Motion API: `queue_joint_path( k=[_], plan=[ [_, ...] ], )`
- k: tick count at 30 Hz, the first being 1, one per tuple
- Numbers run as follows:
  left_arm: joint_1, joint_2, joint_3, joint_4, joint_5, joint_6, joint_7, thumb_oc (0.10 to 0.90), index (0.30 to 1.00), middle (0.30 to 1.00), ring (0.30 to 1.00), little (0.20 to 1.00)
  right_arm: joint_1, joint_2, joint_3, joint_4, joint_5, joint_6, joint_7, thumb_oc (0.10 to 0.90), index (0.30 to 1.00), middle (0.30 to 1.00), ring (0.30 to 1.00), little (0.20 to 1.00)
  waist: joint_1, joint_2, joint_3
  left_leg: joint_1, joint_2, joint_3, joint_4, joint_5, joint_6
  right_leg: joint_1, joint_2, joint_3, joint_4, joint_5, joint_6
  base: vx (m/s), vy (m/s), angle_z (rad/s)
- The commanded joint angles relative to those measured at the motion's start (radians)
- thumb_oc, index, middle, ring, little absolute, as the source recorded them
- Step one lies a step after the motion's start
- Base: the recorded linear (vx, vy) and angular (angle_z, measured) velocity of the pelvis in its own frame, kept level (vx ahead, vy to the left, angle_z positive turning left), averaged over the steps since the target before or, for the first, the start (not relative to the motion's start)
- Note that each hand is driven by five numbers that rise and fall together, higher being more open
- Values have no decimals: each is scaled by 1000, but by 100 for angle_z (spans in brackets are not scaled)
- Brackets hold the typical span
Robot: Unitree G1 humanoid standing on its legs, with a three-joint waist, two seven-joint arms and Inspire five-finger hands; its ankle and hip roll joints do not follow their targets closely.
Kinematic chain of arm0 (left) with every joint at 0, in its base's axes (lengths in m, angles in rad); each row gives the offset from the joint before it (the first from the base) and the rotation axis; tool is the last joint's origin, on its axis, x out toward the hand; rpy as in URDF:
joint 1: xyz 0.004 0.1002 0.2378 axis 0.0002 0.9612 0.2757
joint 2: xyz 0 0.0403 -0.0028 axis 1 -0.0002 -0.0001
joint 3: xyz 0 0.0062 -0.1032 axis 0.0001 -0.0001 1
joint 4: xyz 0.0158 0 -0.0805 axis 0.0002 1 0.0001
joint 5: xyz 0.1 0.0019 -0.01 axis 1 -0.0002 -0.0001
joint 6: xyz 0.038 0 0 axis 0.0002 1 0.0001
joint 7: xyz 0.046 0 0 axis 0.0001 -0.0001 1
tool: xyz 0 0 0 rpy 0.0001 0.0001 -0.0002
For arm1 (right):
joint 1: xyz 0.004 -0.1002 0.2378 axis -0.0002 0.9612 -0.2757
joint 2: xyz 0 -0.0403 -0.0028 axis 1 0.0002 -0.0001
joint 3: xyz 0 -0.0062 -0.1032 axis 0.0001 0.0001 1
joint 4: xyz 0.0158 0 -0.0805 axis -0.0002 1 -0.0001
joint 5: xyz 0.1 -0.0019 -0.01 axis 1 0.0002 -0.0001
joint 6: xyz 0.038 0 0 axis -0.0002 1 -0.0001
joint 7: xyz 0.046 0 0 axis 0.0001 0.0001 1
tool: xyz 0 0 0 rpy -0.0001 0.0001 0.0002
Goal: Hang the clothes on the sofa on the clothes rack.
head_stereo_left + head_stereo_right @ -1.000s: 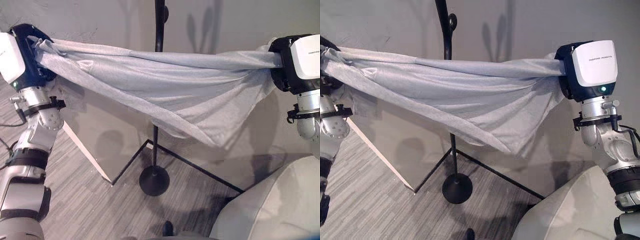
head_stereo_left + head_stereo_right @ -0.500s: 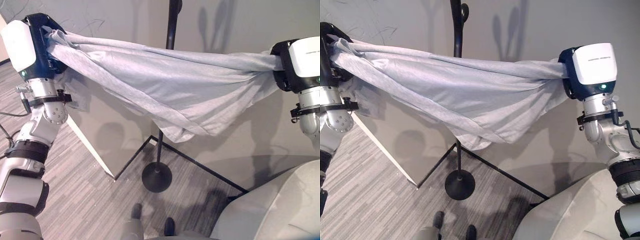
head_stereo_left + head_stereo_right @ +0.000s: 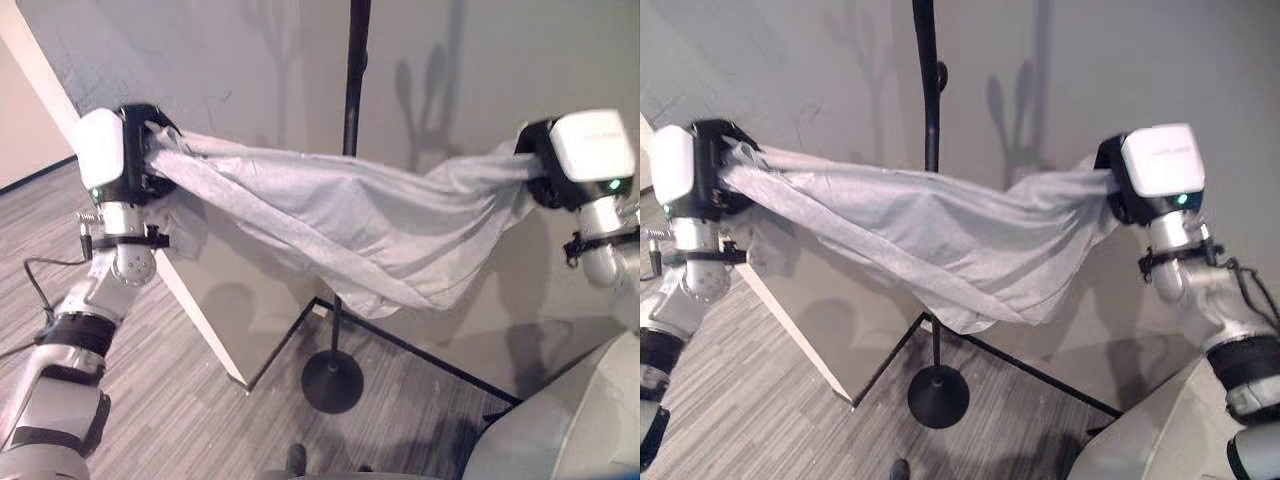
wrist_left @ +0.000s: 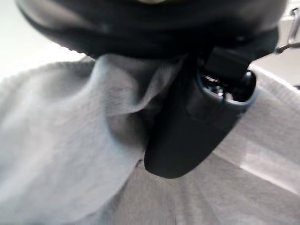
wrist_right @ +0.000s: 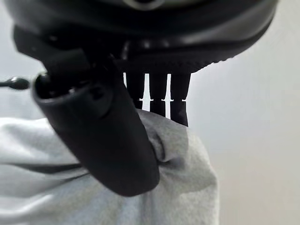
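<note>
I see the grey garment [image 3: 340, 225] stretched level, long axis left to right, sagging mid-span in front of the black rack pole [image 3: 352, 90]. My left hand [image 3: 135, 150] is raised at one end, thumb clamped on bunched cloth — my right hand [image 3: 1120, 180] pinches the other end likewise. Open floor [image 3: 190, 410] surrounds the round rack base [image 3: 332, 382]; the sofa [image 3: 570, 430] sits lower right.

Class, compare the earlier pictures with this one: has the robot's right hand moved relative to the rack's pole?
Yes. The right hand, shut on the grey garment, has come closer to the rack pole, so the cloth sags more between the hands.
</note>
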Motion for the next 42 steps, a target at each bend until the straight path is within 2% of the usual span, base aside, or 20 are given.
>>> queue_joint_path(
  k=[1,2,3,4,5,6,7,8,12,13,14,15,19,20,22,23,24,25,31,42],
  plan=[
    [84,-32,109,235,-153,166,-66,400,300,300,300,300,-19,41,-156,-51,9,10,-8,400,300,300,300,300,10,-101,-30,66,-40,-1,-23,-9,73,111,-72,30,16,-93,133,-1,7,-11],
    [135,-90,120,173,-168,158,-75,400,300,300,300,300,43,84,-184,-99,0,5,5,400,300,300,300,300,12,-104,-26,66,-42,-4,-23,-12,76,109,-72,31,13,-91,133,37,-1,-16],
    [136,-90,120,172,-168,159,-75,400,300,300,300,300,46,84,-186,-101,0,5,6,400,300,300,300,300,13,-104,-26,66,-42,-4,-23,-12,77,110,-72,31,13,-91,133,-8,-4,-13],
    [188,-165,115,93,-178,150,-77,400,300,300,300,300,101,155,-201,-144,-2,-3,11,400,300,300,300,300,16,-108,-21,63,-41,-5,-23,-13,79,105,-71,29,12,-92,131,-4,-7,-9],
    [189,-165,115,93,-178,151,-77,400,300,300,300,300,103,155,-202,-145,-2,-3,11,400,300,300,300,300,16,-108,-21,64,-41,-5,-23,-14,79,107,-72,29,12,-93,131,-14,-11,-13],
    [243,-235,103,9,-187,142,-83,400,300,300,300,300,138,229,-194,-158,-1,-9,14,400,300,300,300,300,22,-109,-15,62,-41,-8,-23,-13,81,102,-71,27,11,-91,130,-41,-1,-11],
    [243,-235,103,8,-187,142,-83,400,300,300,300,300,138,229,-195,-159,-1,-9,14,400,300,300,300,300,22,-109,-14,57,-41,-7,-23,-2,82,97,-71,26,13,-84,130,-64,-8,-10],
    [290,-295,86,-48,-198,136,-90,400,300,300,300,300,165,304,-181,-176,14,-21,16,400,300,300,300,300,25,-109,-4,55,-40,-10,-23,-2,84,93,-70,26,12,-83,127,-63,-7,1],
    [340,-351,64,-106,-230,125,-89,400,300,300,300,300,191,402,-148,-189,46,-42,17,400,300,300,300,300,29,-109,-1,58,-40,-15,-23,-12,85,98,-69,24,9,-91,124,-4,-7,2],
    [364,-383,55,-137,-260,118,-80,400,300,300,300,300,209,472,-129,-211,92,-63,21,400,300,300,300,300,31,-107,2,59,-40,-17,-23,-11,85,96,-69,24,8,-89,123,-11,-3,7],
    [364,-383,55,-137,-260,118,-80,400,300,300,300,300,209,472,-129,-212,92,-63,21,400,300,300,300,300,32,-106,4,55,-39,-16,-23,0,86,91,-68,24,10,-81,123,-28,-8,5],
    [381,-421,46,-162,-320,101,-74,400,300,300,300,300,219,536,-97,-227,142,-83,27,400,300,300,300,300,33,-105,6,60,-39,-19,-23,-9,86,95,-67,24,9,-88,121,-60,0,6],
    [405,-487,16,-224,-476,47,-87,400,300,300,300,300,237,667,-8,-209,277,-127,55,400,300,300,300,300,38,-102,14,64,-39,-23,-23,-3,87,100,-66,19,9,-88,118,-10,-1,16],
    [405,-486,17,-223,-477,47,-87,400,300,300,300,300,237,668,-7,-207,278,-128,55,400,300,300,300,300,38,-103,14,64,-39,-24,-23,-3,87,100,-66,18,9,-88,118,-20,1,15],
    [404,-522,-5,-267,-582,8,-99,400,300,300,300,300,248,744,56,-155,421,-152,93,400,300,300,300,300,43,-103,17,63,-38,-28,-23,2,85,102,-63,16,10,-88,114,-35,3,6],
    [405,-530,-7,-279,-611,2,-106,607,611,611,611,611,249,758,70,-149,450,-155,101,515,472,472,472,472,43,-103,17,61,-39,-29,-23,4,84,102,-63,14,10,-88,114,-26,5,7],
    [405,-530,-7,-279,-611,2,-106,776,865,865,865,865,249,758,70,-149,450,-155,101,549,524,524,524,524,43,-103,17,61,-39,-30,-23,4,84,102,-63,14,10,-88,114,-23,9,7],
    [407,-543,-8,-319,-693,-13,-129,800,900,900,900,900,257,777,88,-146,531,-161,130,800,900,900,900,900,45,-102,17,59,-39,-32,-23,7,83,99,-62,9,10,-87,113,-15,7,5],
    [440,-534,18,-410,-805,-7,-188,800,900,900,900,900,279,745,69,-187,561,-149,162,800,900,900,900,900,48,-94,18,54,-40,-42,-23,9,81,100,-63,-5,10,-86,113,-22,7,4],
    [600,-422,58,-484,-816,88,-356,800,900,900,900,900,381,538,-93,-340,430,-122,231,800,900,900,900,900,42,-71,4,56,-46,-51,-23,5,83,104,-69,-19,9,-84,119,-1,6,2]
  ],
)
